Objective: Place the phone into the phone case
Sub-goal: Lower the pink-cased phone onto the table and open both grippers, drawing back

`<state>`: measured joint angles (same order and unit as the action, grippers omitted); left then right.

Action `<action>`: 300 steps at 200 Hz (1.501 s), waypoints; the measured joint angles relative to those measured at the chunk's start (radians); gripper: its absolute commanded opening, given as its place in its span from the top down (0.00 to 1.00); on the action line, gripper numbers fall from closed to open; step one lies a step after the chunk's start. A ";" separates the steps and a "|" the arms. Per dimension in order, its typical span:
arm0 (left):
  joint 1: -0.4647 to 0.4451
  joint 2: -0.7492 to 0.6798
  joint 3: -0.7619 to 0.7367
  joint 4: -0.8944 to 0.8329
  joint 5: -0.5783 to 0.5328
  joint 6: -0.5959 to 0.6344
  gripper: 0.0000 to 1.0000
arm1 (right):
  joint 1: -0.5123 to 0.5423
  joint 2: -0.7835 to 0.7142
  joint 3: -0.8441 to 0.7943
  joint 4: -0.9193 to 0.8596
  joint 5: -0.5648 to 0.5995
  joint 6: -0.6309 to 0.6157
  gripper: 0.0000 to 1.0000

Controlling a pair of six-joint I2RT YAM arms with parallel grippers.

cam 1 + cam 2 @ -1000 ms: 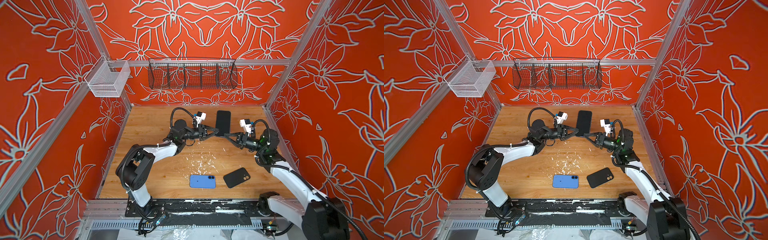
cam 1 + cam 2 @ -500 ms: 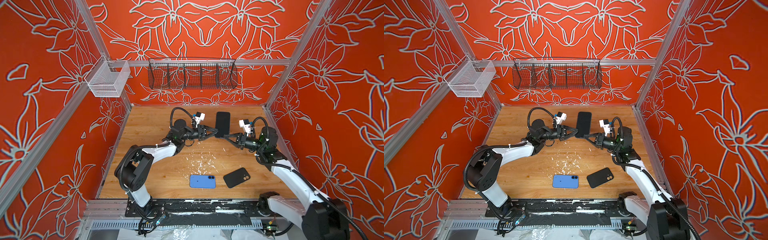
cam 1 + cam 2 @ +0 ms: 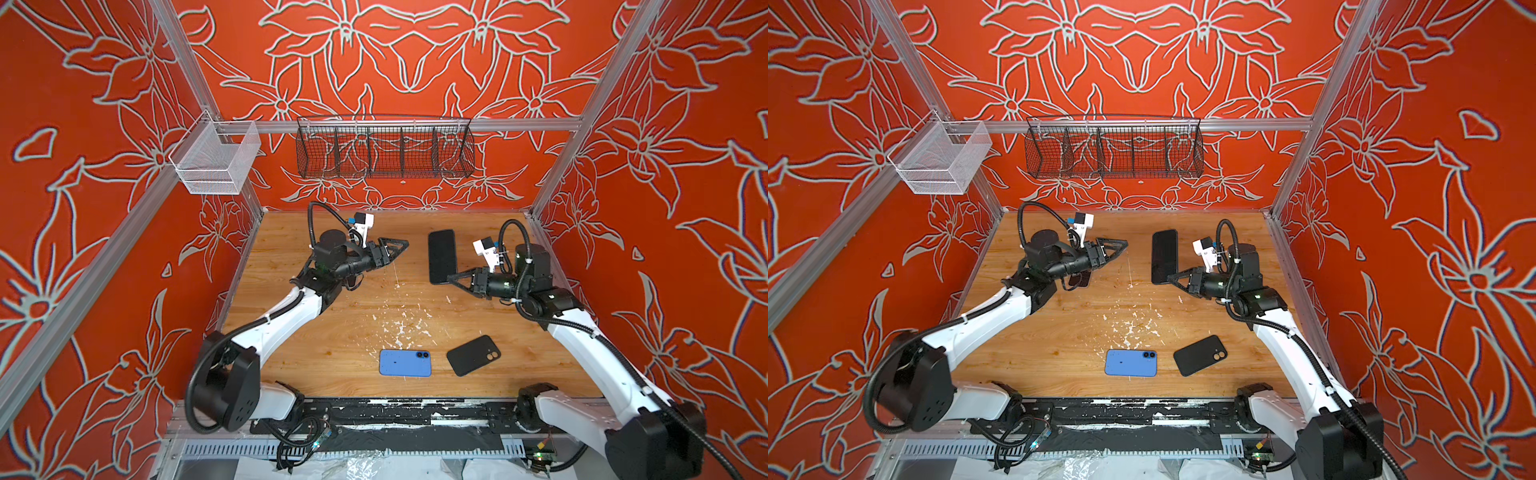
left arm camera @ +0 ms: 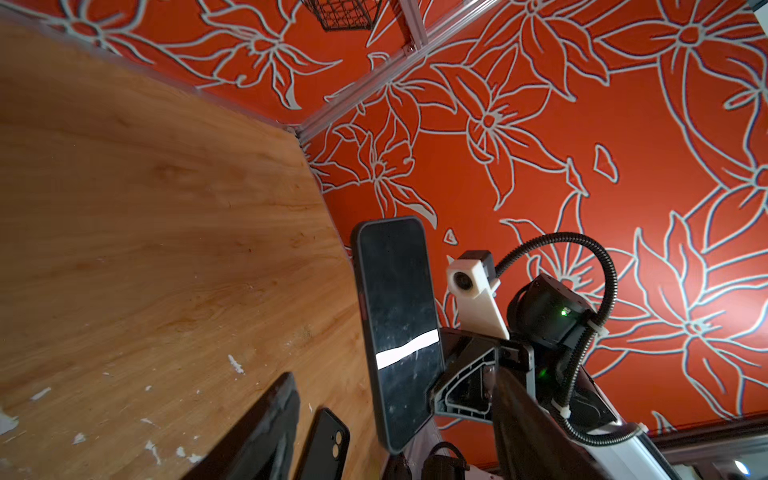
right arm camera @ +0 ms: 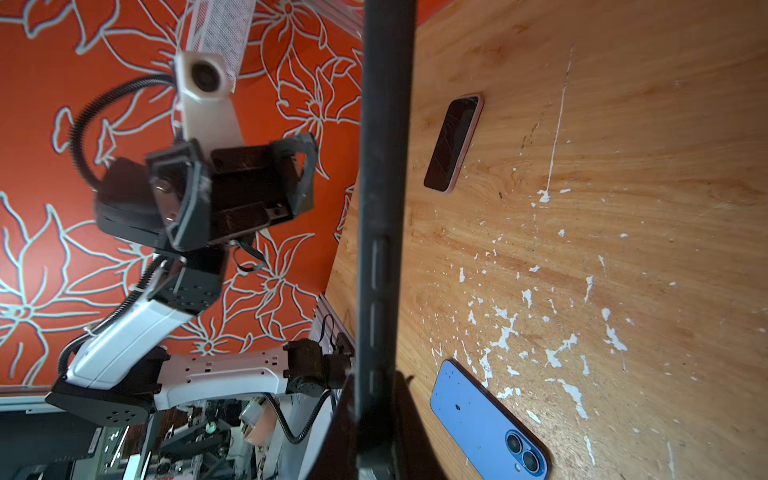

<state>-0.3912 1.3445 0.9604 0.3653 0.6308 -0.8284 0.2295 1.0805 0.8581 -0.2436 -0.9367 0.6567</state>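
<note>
Your right gripper (image 3: 449, 277) pinches the phone (image 3: 442, 257) near its 6 o'clock end. In both top views the phone's long axis runs 12-to-6. Your left gripper (image 3: 401, 248), jaws wide and empty, stands apart at the phone's 9 o'clock. The black case (image 3: 473, 355) and a blue phone (image 3: 405, 363) lie flat on the table (image 3: 332, 332) toward 6 o'clock, with nothing between.

left tool (image 3: 398, 249) spread, empty | right tool (image 3: 451, 277) clamped on phone (image 3: 441, 253)
</note>
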 measured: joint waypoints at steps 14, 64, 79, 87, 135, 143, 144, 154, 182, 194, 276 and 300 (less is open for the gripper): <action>-0.001 -0.048 0.026 -0.106 -0.055 0.071 0.28 | 0.046 0.050 0.014 -0.015 0.021 -0.022 1.00; 0.018 -0.188 -0.014 -0.368 -0.280 0.182 0.28 | 0.195 0.309 0.045 0.063 0.077 0.005 1.00; 0.033 -0.227 -0.058 -0.406 -0.321 0.181 0.28 | 0.222 0.379 0.046 0.137 0.097 0.053 1.00; 0.040 -0.246 -0.084 -0.419 -0.341 0.180 0.28 | 0.234 0.419 0.047 0.190 0.110 0.089 1.00; 0.053 -0.296 -0.178 -0.439 -0.371 0.158 0.27 | 0.304 0.703 0.122 0.508 0.204 0.283 1.00; 0.055 -0.300 -0.188 -0.436 -0.371 0.154 0.27 | 0.316 0.761 0.151 0.557 0.215 0.314 1.00; 0.055 -0.300 -0.189 -0.436 -0.371 0.154 0.27 | 0.317 0.766 0.153 0.561 0.217 0.317 1.00; 0.057 -0.306 -0.201 -0.432 -0.368 0.149 0.27 | 0.329 0.833 0.187 0.611 0.235 0.344 1.00; 0.064 -0.328 -0.226 -0.424 -0.363 0.141 0.27 | 0.358 0.942 0.249 0.651 0.287 0.373 1.00; 0.067 -0.336 -0.233 -0.419 -0.363 0.140 0.26 | 0.369 0.968 0.269 0.645 0.309 0.373 1.00; 0.085 -0.374 -0.252 -0.401 -0.351 0.132 0.25 | 0.388 1.051 0.317 0.700 0.362 0.404 0.67; 0.086 -0.374 -0.252 -0.401 -0.345 0.130 0.25 | 0.387 1.068 0.326 0.701 0.373 0.401 0.59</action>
<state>-0.3054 0.9707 0.7082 -0.0357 0.2855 -0.6983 0.6167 2.1487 1.1839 0.4572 -0.5636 1.0576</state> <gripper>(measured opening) 0.746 0.375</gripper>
